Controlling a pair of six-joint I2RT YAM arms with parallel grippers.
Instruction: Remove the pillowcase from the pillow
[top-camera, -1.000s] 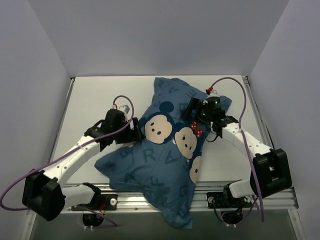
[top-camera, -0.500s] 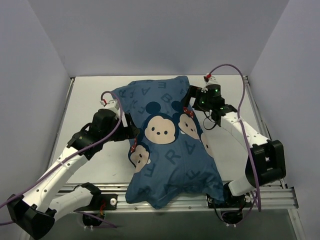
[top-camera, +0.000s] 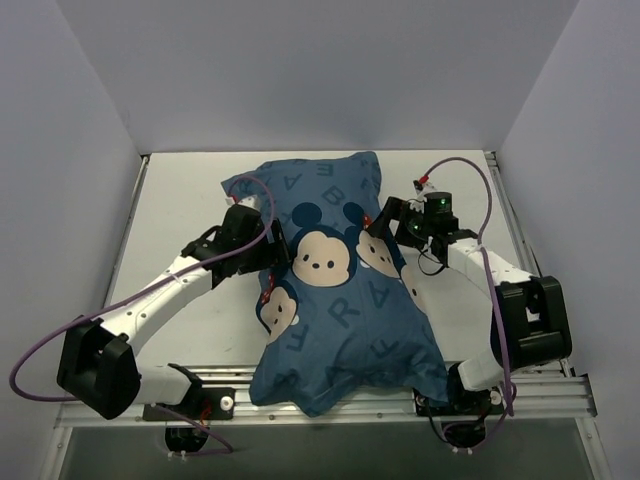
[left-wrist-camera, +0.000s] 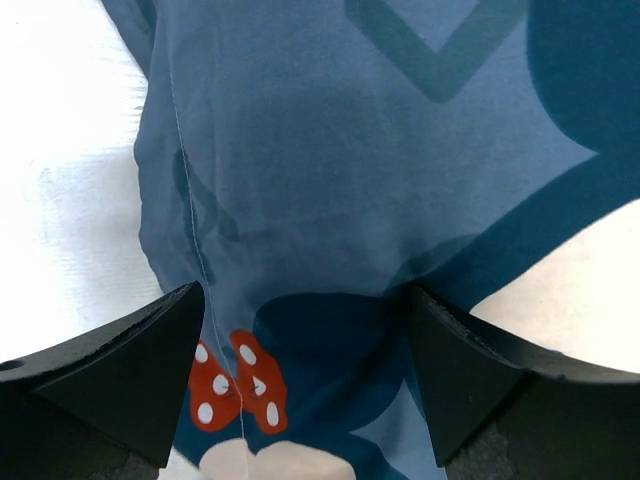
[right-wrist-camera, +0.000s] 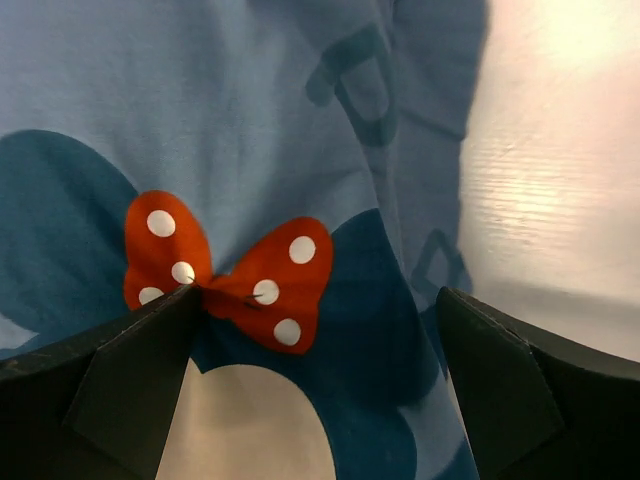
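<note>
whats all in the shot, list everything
pillowcase: 1, blue with darker letters and mouse faces, mid-table, its near end over the rail
pillow: none showing; any pillow is hidden inside the cover
table: 1, white, under everything
rail: 1, silver metal, along the near edge
walls: 3, pale grey, left, back and right
cables: 2, purple, one looping along each arm
left arm: 1, white and black, reaching in from near left
right arm: 1, white and black, reaching in from near right
left pincer: 1, black, open at the cover's left side
right pincer: 1, black, open at the cover's right side by a red bow
</note>
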